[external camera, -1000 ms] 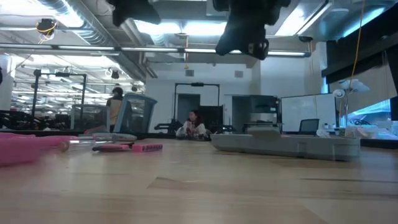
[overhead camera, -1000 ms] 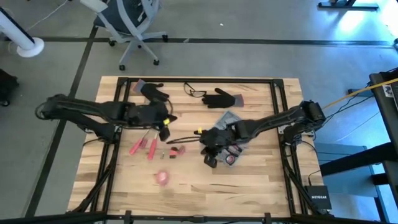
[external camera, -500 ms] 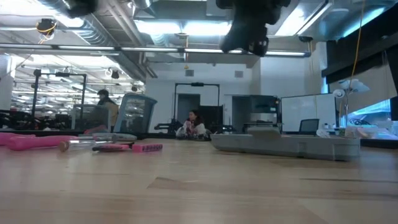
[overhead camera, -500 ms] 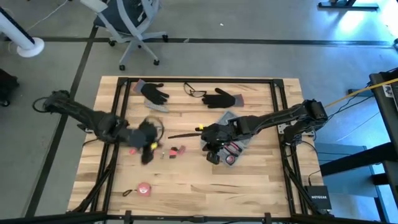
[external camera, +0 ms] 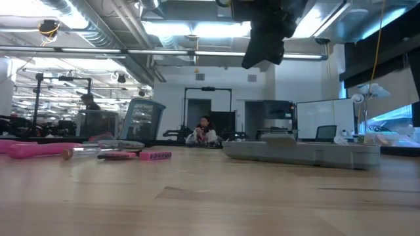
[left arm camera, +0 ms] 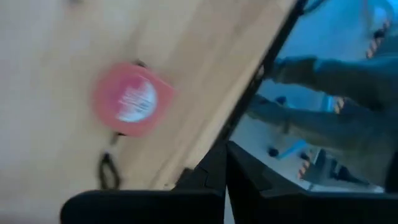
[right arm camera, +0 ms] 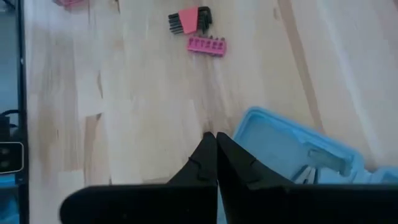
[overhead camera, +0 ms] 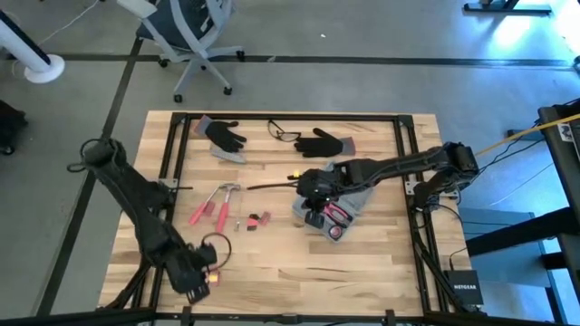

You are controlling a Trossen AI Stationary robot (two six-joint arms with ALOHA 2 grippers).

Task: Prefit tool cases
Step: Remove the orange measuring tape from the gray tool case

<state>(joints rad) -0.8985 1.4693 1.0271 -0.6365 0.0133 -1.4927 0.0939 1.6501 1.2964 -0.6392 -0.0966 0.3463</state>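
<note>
While the tool case (overhead camera: 337, 201) lies open and flat on the worktop (overhead camera: 362, 272), right of centre, its grey-blue shell shows moulded slots and some red-handled pieces near its front corner. One case is visible; in the low view it appears as a long grey slab (external camera: 302, 154) resting on the wood. The right gripper (overhead camera: 314, 217) hovers over the case's left edge with its two fingers pressed together, holding nothing; the right wrist view shows the closed fingers (right arm camera: 214, 163) above the blue case corner (right arm camera: 292, 149).

Left of the case lie one red hex-key set (overhead camera: 264, 217) and one small red bit holder (overhead camera: 253, 220); further left is one red-handled tool (overhead camera: 210, 210) beside a hammer-like tool (overhead camera: 225, 190). Along the far edge rest two black gloves (overhead camera: 223, 136) (overhead camera: 320, 142) with one pair of safety glasses (overhead camera: 283, 133) between them.

The left gripper (overhead camera: 201, 282) sits at the near left corner, fingers shut and empty, just beside one round red tape measure (overhead camera: 214, 256), which the left wrist view shows lying on the wood (left arm camera: 132, 99).
</note>
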